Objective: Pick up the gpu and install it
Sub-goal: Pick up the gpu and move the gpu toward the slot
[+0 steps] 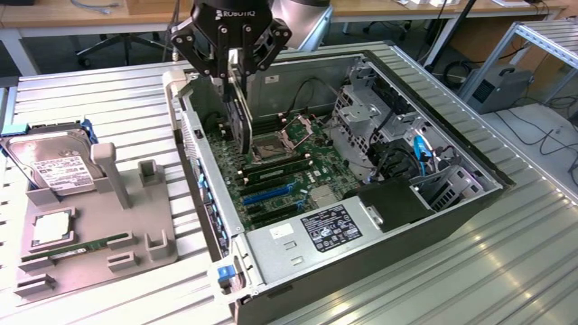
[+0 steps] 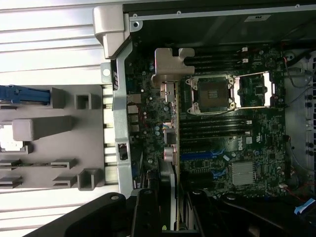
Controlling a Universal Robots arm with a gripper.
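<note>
Table (image 1: 505, 271): ribbed metal top; it carried the computer case and the fixture tray side by side.
Computer case (image 1: 397, 261): black, lying on its side with the panel off and its inside facing up.
Fixture tray (image 1: 135, 223): grey moulded holder, just beside the case on the exterior view's left.
Motherboard (image 1: 298, 177): green board on the case floor; its fine white lettering could not be read.
Power supply (image 1: 280, 244): silvery box at the near end of the case, with a black label (image 1: 331, 227) whose white print was too small to read.
Gripper (image 1: 233, 71): black, marked "ROBOTIQ" in white on its body; it was clamped on the gpu's upper edge, with a finger (image 2: 147, 212) on either side of the card.
Gpu (image 1: 240, 115): hung upright on edge from the gripper, down inside the open case. It stood over the motherboard, between the case wall on the exterior view's left and the processor socket. Whether its lower edge touched the board could not be told.
Bracket (image 2: 170, 61): the card's silvery metal end, seen from above near the case wall.
Hard drive (image 1: 54, 169): silver with a white label of unreadable print, resting tilted at the tray's far end.
Processor socket (image 1: 271, 145): open, its metal lid swung up.
Memory stick (image 1: 77, 247): narrow and green, lying in a slot at the tray's near end.
</note>
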